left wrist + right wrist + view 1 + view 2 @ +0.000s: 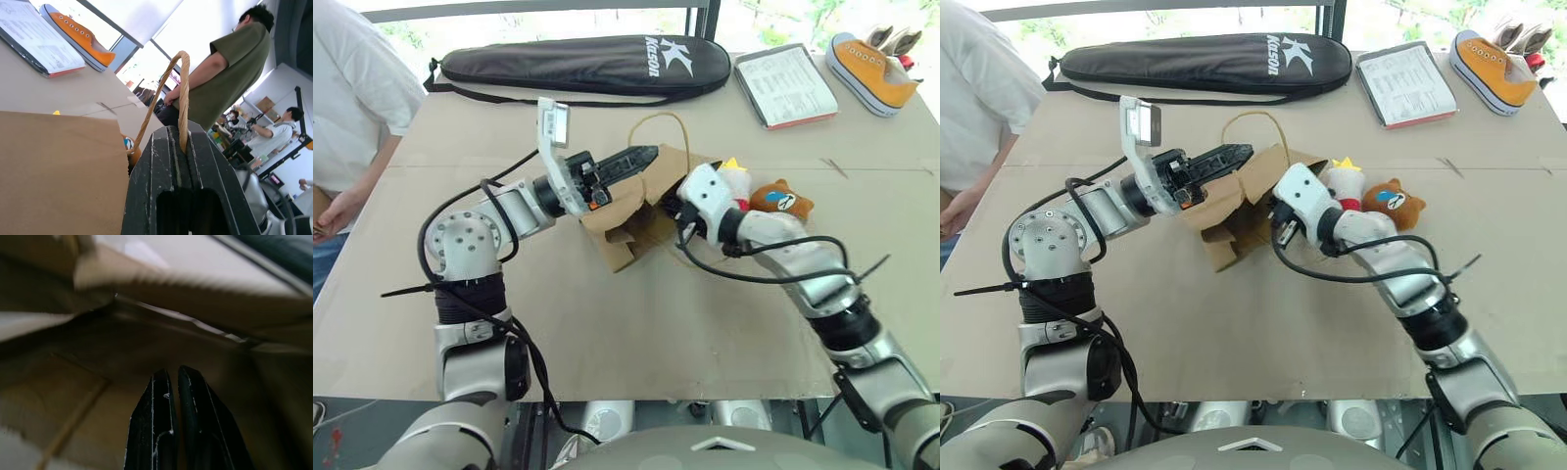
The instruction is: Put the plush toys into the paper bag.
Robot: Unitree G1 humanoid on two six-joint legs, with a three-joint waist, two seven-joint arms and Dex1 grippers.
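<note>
The paper bag [626, 220] is plain kraft brown with tan twisted handles. One plush toy [736, 183] is white and red (yellow spikes on top); the bear head [781, 201] is brown with a blue face mark. The sneaker [871, 69] is orange, white-soled; the racket case [587, 64] black with white lettering.

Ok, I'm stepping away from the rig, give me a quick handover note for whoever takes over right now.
Left gripper: shut on a handle of the paper bag, holding it up off the table.
Right gripper: shut, empty, reaching into the bag's mouth.
White-and-red plush toy and brown bear plush toy: on the table just behind the right arm, outside the bag.
Done: bag gripped.
Left: both toys still to go in.
</note>
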